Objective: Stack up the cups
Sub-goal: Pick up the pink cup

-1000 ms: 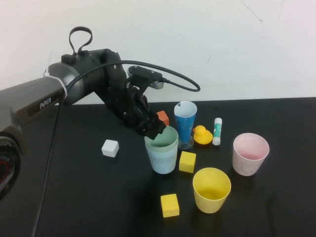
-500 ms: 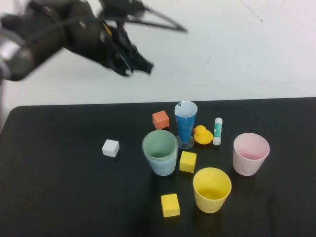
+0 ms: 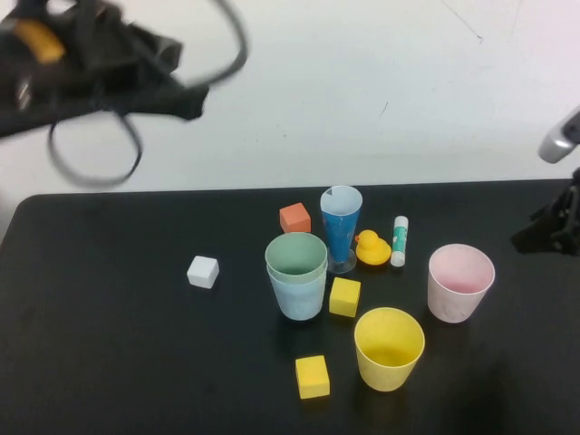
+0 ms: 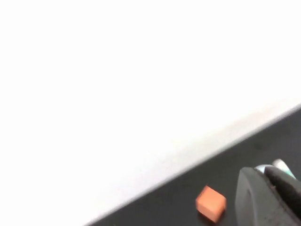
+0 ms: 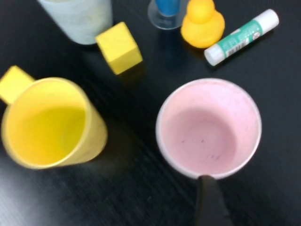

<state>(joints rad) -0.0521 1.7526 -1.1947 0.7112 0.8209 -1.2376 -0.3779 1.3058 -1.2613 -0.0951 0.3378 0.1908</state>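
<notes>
The green cup (image 3: 295,255) sits nested inside the light blue cup (image 3: 299,294) at the table's middle. The yellow cup (image 3: 389,347) stands in front to the right, the pink cup (image 3: 460,282) further right; both are upright and empty. My left gripper (image 3: 184,96) is raised high at the far left, blurred, well clear of the cups. My right gripper (image 3: 536,237) hangs at the right edge, just right of and above the pink cup. The right wrist view looks down on the pink cup (image 5: 209,127), the yellow cup (image 5: 47,125) and the light blue cup's side (image 5: 77,19).
A tall blue glass (image 3: 341,227), yellow duck (image 3: 372,247), glue stick (image 3: 399,241) and orange cube (image 3: 294,217) stand behind the cups. Two yellow cubes (image 3: 344,296) (image 3: 312,376) and a white cube (image 3: 203,272) lie on the black table (image 3: 109,362).
My left arm let go of the green cup in the light blue cup, then rose up and away to the left. My right arm has come into view at the right edge.
</notes>
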